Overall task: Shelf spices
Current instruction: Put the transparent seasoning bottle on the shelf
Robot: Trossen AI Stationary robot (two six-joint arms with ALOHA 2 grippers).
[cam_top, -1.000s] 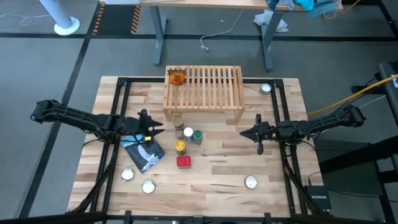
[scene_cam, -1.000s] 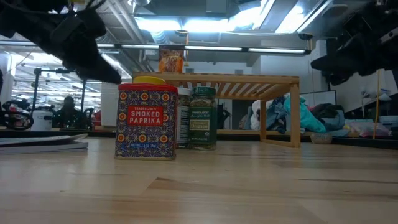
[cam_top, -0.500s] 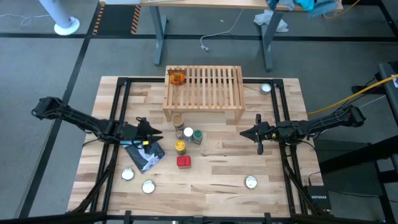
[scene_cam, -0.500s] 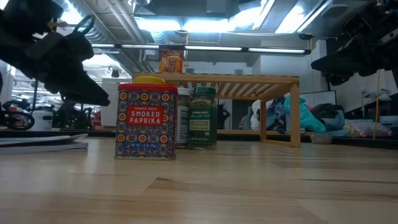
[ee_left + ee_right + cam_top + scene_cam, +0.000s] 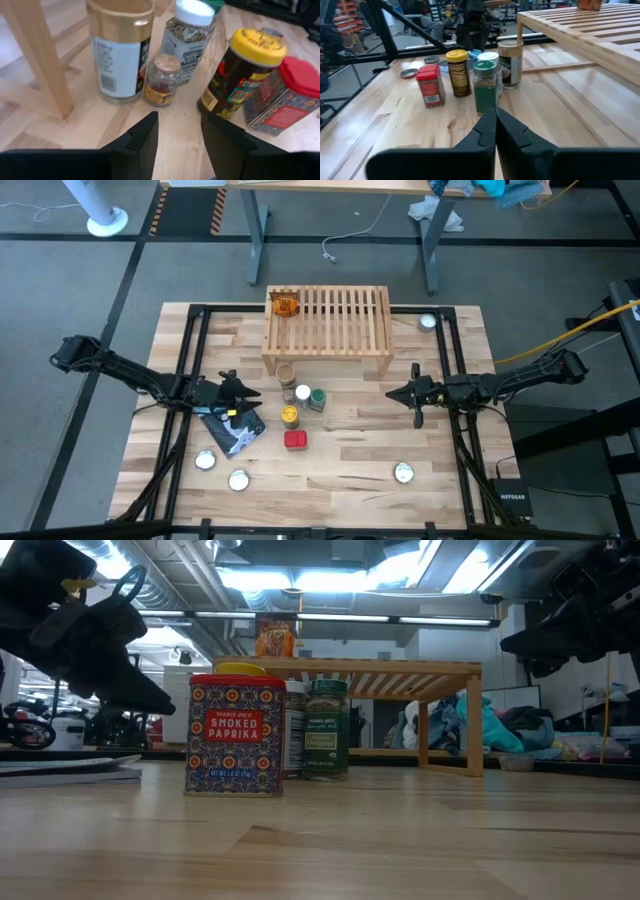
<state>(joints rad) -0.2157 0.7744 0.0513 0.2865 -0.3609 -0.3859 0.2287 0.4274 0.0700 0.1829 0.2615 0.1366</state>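
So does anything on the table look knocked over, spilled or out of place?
Nothing stands out. The jars and red tin stand upright in front of the shelf, with one orange packet on it. No spill shows.

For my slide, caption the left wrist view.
Open left claw facing clustered spice jars beside the shelf leg.

I'm working in a robotics lab or workshop: my wooden desk (image 5: 340,455) sits in a black metal frame (image 5: 190,360) on grey floor with hazard tape (image 5: 217,210), cables (image 5: 345,240) trailing, another bench (image 5: 340,188) behind, and ceiling strip lights (image 5: 300,580) over cluttered workstations (image 5: 500,730).
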